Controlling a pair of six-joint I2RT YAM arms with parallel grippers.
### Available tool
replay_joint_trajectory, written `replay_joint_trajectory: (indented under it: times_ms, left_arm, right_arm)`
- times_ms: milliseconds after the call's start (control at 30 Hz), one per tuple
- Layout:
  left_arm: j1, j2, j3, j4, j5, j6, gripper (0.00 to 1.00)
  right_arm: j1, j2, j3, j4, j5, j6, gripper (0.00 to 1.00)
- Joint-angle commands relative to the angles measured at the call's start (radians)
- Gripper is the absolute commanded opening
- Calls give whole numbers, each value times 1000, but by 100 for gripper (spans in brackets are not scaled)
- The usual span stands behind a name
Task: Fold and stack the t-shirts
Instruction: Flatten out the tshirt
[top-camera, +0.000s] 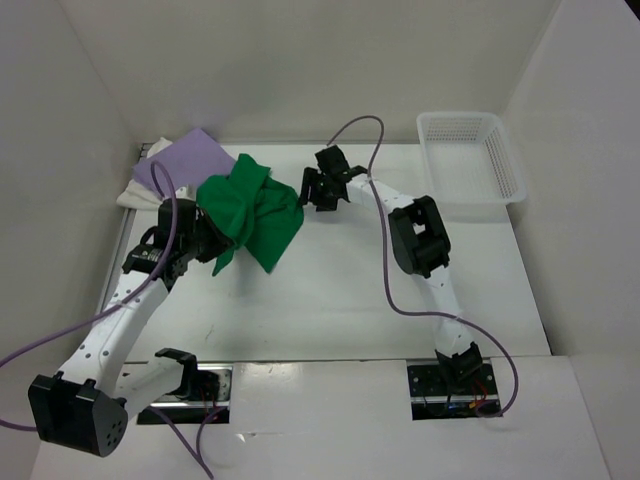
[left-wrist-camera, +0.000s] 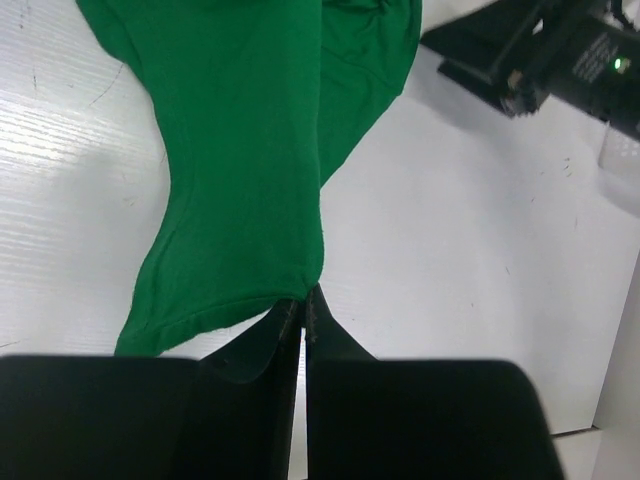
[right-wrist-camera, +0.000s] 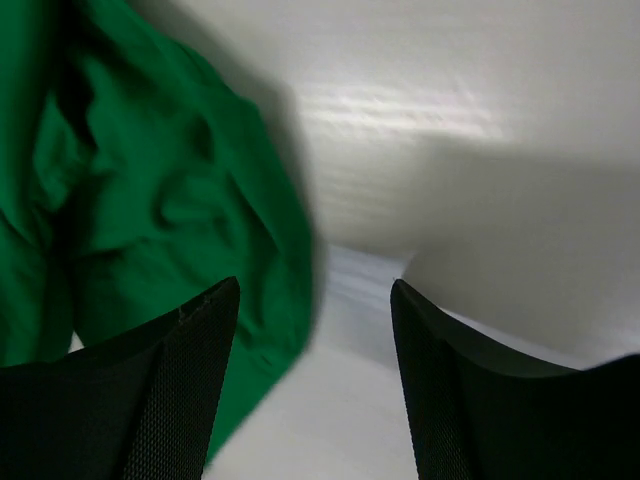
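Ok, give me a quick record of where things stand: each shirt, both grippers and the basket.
green shirt: unfolded and bunched, left of centre
purple shirt: folded flat, far left corner
white shirt: under the purple one, only an edge showing
left gripper: shut on an edge of the green shirt
right gripper: open, holding nothing, just right of the green shirt
basket: far right corner, apart from the shirts

White table (top-camera: 330, 300); white shirt (top-camera: 133, 193), basket (top-camera: 508, 165)
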Motion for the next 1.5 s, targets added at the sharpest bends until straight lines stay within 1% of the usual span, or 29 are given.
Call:
replay_joint_trajectory:
  times_ms: [0, 67, 167, 200, 267, 333, 400, 433, 467, 533, 567, 600, 633, 667, 767, 800, 833, 900, 933, 967, 1033, 1133, 1167, 1200, 1267, 1333, 1367, 1400, 1467]
  left_arm:
    - [4, -20, -14, 14, 15, -7, 7]
    - [4, -29, -14, -4, 15, -7, 7]
    - [4, -40, -14, -22, 6, 2, 7]
    - [4, -40, -14, -22, 6, 13, 7]
    - [4, -40, -14, -32, -13, 22, 7]
    - [4, -40, -14, -32, -23, 31, 7]
    - [4, -17, -2, -32, -34, 40, 7]
    - [4, -17, -2, -21, -45, 51, 7]
    - [4, -2, 9, -12, -45, 51, 7]
    - [4, 26, 19, -3, -45, 63, 7]
    - [4, 43, 19, -3, -57, 74, 7]
    - [4, 43, 19, -2, -66, 83, 7]
    - [4, 58, 29, -2, -66, 83, 7]
    - [4, 69, 29, -2, -79, 94, 7]
    - [4, 78, 20, -22, -99, 105, 7]
    - [4, 78, 19, -22, -99, 105, 7]
    - [4, 89, 19, -22, -99, 105, 7]
    - [4, 98, 19, -32, -99, 105, 8]
    - [4, 98, 19, -32, -99, 105, 8]
    - [4, 98, 10, -32, -99, 105, 8]
    - [4, 98, -2, -22, -73, 94, 9]
    - [4, 98, -28, -3, -60, 82, 9]
    - [4, 98, -28, -3, -51, 70, 9]
    - [4, 89, -28, 7, -51, 70, 10]
    - [4, 89, -39, 16, -42, 59, 10]
    - [4, 89, -50, 28, -33, 48, 10]
    - [4, 89, -59, 42, -21, 48, 10]
    - [4, 89, -59, 42, -20, 48, 10]
    - [4, 89, -59, 53, -11, 48, 10]
  right_arm:
    - [47, 94, 182, -50, 48, -16, 68]
    - [59, 171, 284, -71, 57, -7, 65]
    - [70, 243, 378, -90, 28, 20, 38]
    - [70, 257, 416, -99, 28, 21, 18]
    - [70, 270, 449, -139, 51, 21, 0]
    - [61, 222, 406, -182, 104, 21, 0]
    - [27, 14, 140, -132, 175, 21, 0]
    - [-17, -73, 33, -45, 175, 37, 0]
    - [-45, -232, -154, -20, 187, 48, 0]
    - [-124, -360, -294, -9, 187, 59, 0]
    - [-146, -414, -418, -22, 187, 59, 0]
    - [-165, -510, -477, -31, 187, 59, 0]
    - [-187, -552, -532, -42, 187, 59, 2]
    - [-188, -622, -639, -42, 187, 59, 3]
    - [-200, -701, -804, -42, 200, 59, 6]
    - [-200, -736, -833, -51, 200, 59, 9]
    - [-200, -753, -868, -61, 212, 70, 17]
    - [-200, -816, -878, -61, 230, 70, 34]
    - [-200, -836, -869, -61, 245, 70, 50]
    - [-200, -855, -852, -73, 246, 60, 52]
    - [-200, -881, -798, -82, 247, 34, 52]
    - [-200, -858, -762, -49, 177, 25, 47]
    - [-200, -841, -752, -48, 158, 25, 40]
    - [-200, -826, -752, -35, 143, 39, 36]
    - [-200, -794, -752, 19, 117, 51, 34]
    - [-200, -730, -743, 31, 144, 51, 39]
    - [-209, -705, -731, 31, 144, 51, 50]
    - [-209, -682, -711, 47, 144, 51, 56]
    - [-209, -630, -682, 57, 154, 39, 57]
